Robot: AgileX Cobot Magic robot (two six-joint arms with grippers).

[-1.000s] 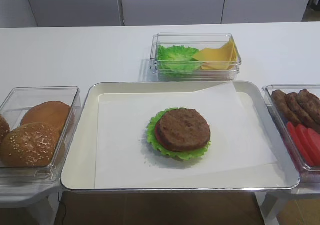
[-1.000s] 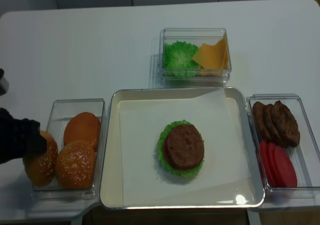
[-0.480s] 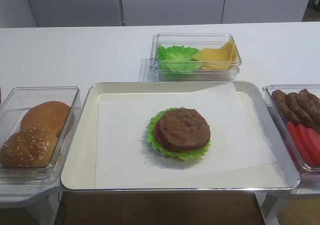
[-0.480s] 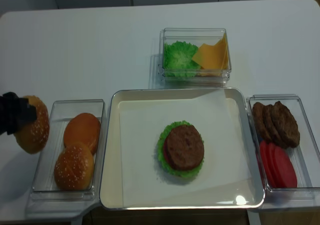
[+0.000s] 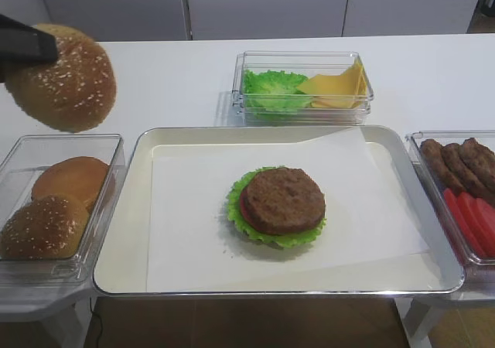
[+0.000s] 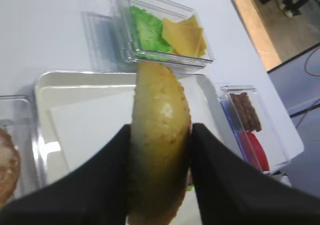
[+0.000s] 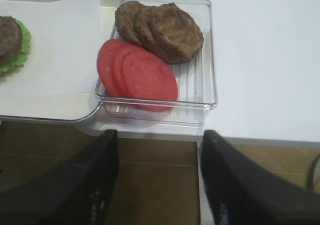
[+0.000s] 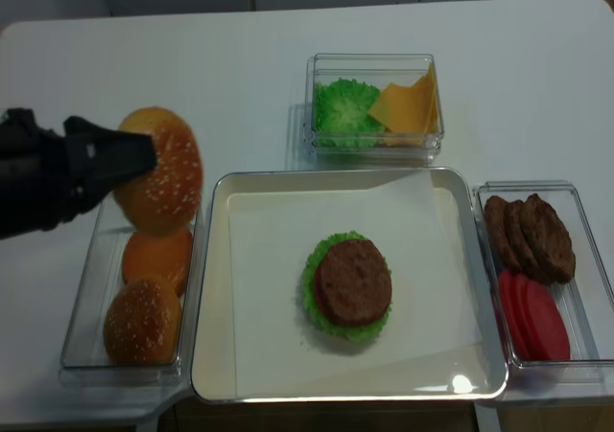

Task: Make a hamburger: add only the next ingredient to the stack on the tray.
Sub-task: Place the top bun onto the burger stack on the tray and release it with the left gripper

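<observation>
A sesame-seeded bun top (image 5: 63, 79) hangs in the air above the left container, held on edge. My left gripper (image 6: 161, 131) is shut on the bun top (image 6: 160, 150), one black finger (image 8: 110, 158) on each flat side. The stack (image 5: 277, 203) of lettuce, tomato and brown patty lies in the middle of the paper-lined silver tray (image 5: 124, 232), well to the right of the bun top (image 8: 165, 180). My right gripper (image 7: 159, 137) stands open and empty past the table's front edge, below the patty and tomato container.
The left clear container (image 8: 82, 355) holds a smooth bun (image 8: 158, 256) and another seeded bun (image 8: 142, 322). A container of lettuce and cheese (image 5: 303, 85) stands behind the tray. At the right, a container (image 7: 207, 92) holds brown patties and red tomato slices.
My left gripper has lifted the seeded bun top out of the left container and carried it up and to the right. The right arm and the stack have not moved.
</observation>
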